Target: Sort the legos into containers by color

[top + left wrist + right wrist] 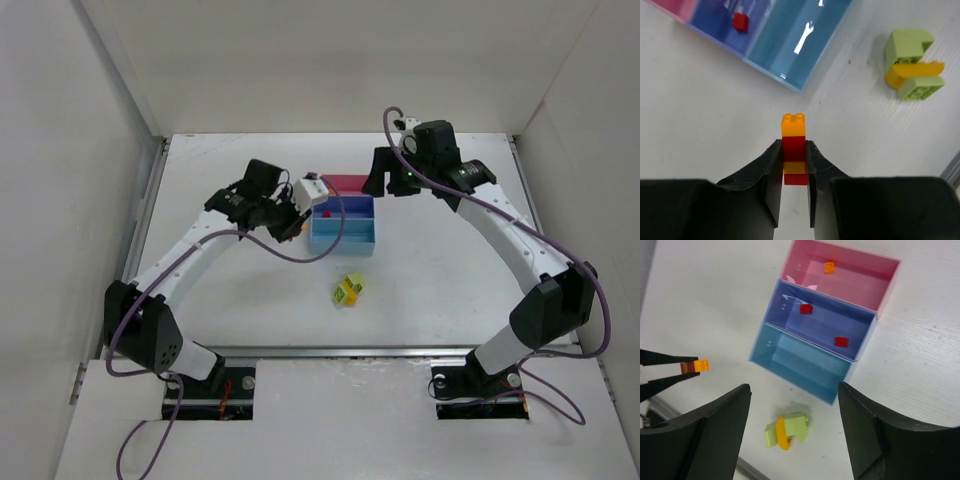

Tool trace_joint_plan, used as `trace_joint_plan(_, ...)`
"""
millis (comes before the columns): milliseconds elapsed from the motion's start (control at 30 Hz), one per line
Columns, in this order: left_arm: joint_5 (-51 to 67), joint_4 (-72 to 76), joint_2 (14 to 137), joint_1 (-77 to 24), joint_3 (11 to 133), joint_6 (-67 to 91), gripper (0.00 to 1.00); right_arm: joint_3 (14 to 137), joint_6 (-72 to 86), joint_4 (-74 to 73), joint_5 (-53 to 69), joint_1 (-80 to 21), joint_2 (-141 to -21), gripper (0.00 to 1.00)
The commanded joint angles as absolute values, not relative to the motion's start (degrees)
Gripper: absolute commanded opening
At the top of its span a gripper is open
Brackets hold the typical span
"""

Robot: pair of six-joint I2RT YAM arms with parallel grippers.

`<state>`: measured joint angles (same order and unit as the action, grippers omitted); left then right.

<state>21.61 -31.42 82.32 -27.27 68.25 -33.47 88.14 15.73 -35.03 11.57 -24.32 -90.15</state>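
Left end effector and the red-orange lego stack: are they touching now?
Touching. The left wrist view shows the left end effector with both fingers pressed against the sides of the red-orange lego stack, no gap on either side.

white table (450,270), plain white walls (300,60)

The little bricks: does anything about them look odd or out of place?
Nothing is spilled or broken. But a lime-green and orange clump lies on the table near the light blue bin, stuck together, and the left gripper pinches a stack of joined orange and red bricks. Mixed colors probably need separating before sorting.
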Motion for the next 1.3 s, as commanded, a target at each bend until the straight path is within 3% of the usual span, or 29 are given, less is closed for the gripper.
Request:
trace_joint_plan(0,24.9,-36.3,80.0,-27.7,77.4,-30.5,0.0,90.9,18.7,-30.4,20.8,-22.7,-86.8,0.76)
trace_joint_plan(167,22.1,-32.6,83.1,-30.8,86.0,-26.0,0.0,90.9,20.9,-28.7,24.2,-22.7,-88.3,0.73)
trace_joint_plan(367,19.8,-31.3,83.8,-33.2,88.8,-29.5,0.0,89.1,25.7,-18.2,40.1,-22.7,-89.9,0.72)
trace_joint_plan(433,19.8,-30.7,83.8,-33.7,88.8,-30.3,0.0,89.1,26.2,-16.4,42.5,-22.7,-91.2,0.66)
trace_joint_plan(533,20.4,-30.7,84.4,-33.7,90.0,-30.3,0.0,89.1,26.2,-15.9,43.8,-22.7,-93.0,0.6)
trace_joint_plan(700,20.9,-30.7,84.9,-35.0,90.6,-30.8,0.0,88.6,28.2,-13.4,47.5,-23.8,-93.7,0.6)
trace_joint_plan(933,20.9,-30.7,85.4,-36.1,91.1,-30.2,0.0,89.1,27.7,-13.4,49.7,-25.0,-98.4,0.53)
trace_joint_plan(1133,20.9,-30.7,85.4,-36.1,91.1,-30.2,0.0,89.6,27.7,-13.4,49.7,-25.0,-99.2,0.34)
trace_joint_plan(1267,20.4,-30.7,85.4,-36.1,90.6,-30.2,0.0,89.6,27.7,-13.4,49.7,-25.0,-99.2,0.32)
